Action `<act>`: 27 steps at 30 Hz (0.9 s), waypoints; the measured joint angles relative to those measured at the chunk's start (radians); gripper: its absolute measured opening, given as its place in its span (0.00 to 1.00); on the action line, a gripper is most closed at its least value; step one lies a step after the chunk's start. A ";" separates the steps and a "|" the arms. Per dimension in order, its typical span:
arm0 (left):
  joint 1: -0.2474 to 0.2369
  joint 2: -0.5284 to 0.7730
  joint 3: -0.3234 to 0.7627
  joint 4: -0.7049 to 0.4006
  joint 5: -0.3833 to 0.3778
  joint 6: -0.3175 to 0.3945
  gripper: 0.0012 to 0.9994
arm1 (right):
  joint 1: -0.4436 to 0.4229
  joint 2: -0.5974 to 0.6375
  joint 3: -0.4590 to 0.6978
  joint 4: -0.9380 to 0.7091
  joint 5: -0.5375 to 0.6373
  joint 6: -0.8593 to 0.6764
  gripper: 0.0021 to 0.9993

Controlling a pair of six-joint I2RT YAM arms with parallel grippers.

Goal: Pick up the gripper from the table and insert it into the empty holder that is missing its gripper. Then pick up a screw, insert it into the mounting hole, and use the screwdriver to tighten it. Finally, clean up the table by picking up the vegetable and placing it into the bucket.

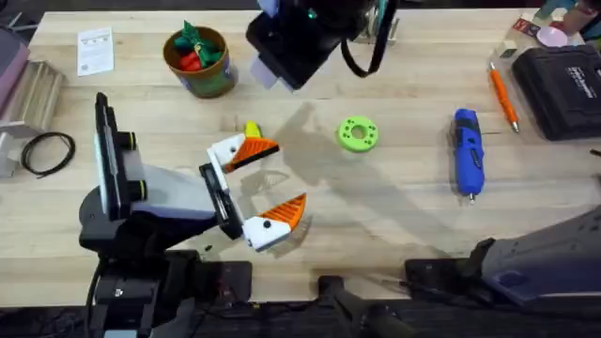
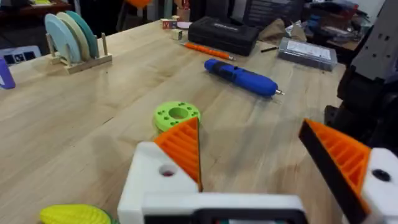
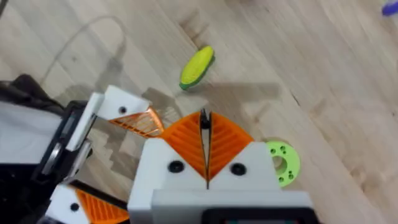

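Right gripper (image 3: 206, 146) hangs above the table, its orange pads closed with a small black screw between their tips. Left gripper (image 1: 255, 186) lies low over the wood, spread wide, both white holders (image 1: 225, 150) carrying orange tips, so the insertion looks done and, as I judge it, the screw has yet to go into the empty hole of one left finger and be tightened, before the corn. Corn (image 3: 197, 67) lies flat on the bare table just beyond the right gripper's tips in its wrist view, yellow body with green end, well apart from the fingers. In the overhead view the corn (image 1: 252, 130) sits right against the far finger of the left gripper, partly hidden by it. Its long axis runs at a slant to the right gripper's closing line, so a wrist turn would likely be needed. The left gripper is nearer and already wide. Bucket (image 1: 200, 62) stands farther back and to the left, already holding red and green toys. Green disc (image 1: 358, 133) lies to the right, then the screwdriver (image 1: 468, 152), flat and well off.
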 joint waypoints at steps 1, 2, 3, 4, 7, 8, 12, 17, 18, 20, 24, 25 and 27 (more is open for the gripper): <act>0.000 0.000 0.000 0.000 0.000 0.000 0.99 | 0.007 0.000 0.003 0.000 -0.004 -0.015 0.00; 0.000 0.000 0.000 0.000 0.000 0.000 0.99 | 0.017 0.000 0.004 0.000 -0.007 -0.031 0.00; 0.000 0.000 0.000 0.000 0.000 0.000 0.99 | 0.026 0.001 0.004 -0.004 -0.011 -0.049 0.00; 0.000 0.000 0.000 0.000 0.000 0.000 0.99 | 0.034 0.001 0.004 -0.007 -0.015 -0.065 0.00; 0.000 0.000 0.000 0.000 0.000 0.000 0.99 | 0.056 0.003 0.004 -0.013 -0.051 -0.141 0.00; 0.000 0.000 0.000 0.000 0.000 0.000 0.99 | 0.060 0.003 0.004 -0.015 -0.072 -0.172 0.00; 0.000 0.000 0.000 0.000 0.000 0.000 0.99 | 0.066 0.003 0.004 -0.034 -0.146 -0.283 0.00; 0.000 0.000 0.000 0.000 0.000 0.000 0.99 | 0.066 0.003 0.004 -0.055 -0.184 -0.366 0.00; 0.000 0.000 0.000 0.000 0.000 0.000 0.99 | 0.066 0.003 0.004 -0.060 -0.187 -0.377 0.00; 0.000 0.000 0.000 0.000 0.000 0.000 0.99 | 0.066 0.003 0.004 -0.070 -0.192 -0.398 0.00; 0.000 0.000 0.000 0.000 0.000 0.000 0.99 | 0.066 0.003 0.004 -0.080 -0.196 -0.421 0.00; 0.000 0.000 0.000 0.000 0.000 0.000 0.99 | 0.066 0.003 0.004 -0.081 -0.196 -0.425 0.00; 0.000 0.000 0.000 0.000 0.000 0.000 0.99 | 0.066 0.006 0.004 -0.080 -0.195 -0.433 0.00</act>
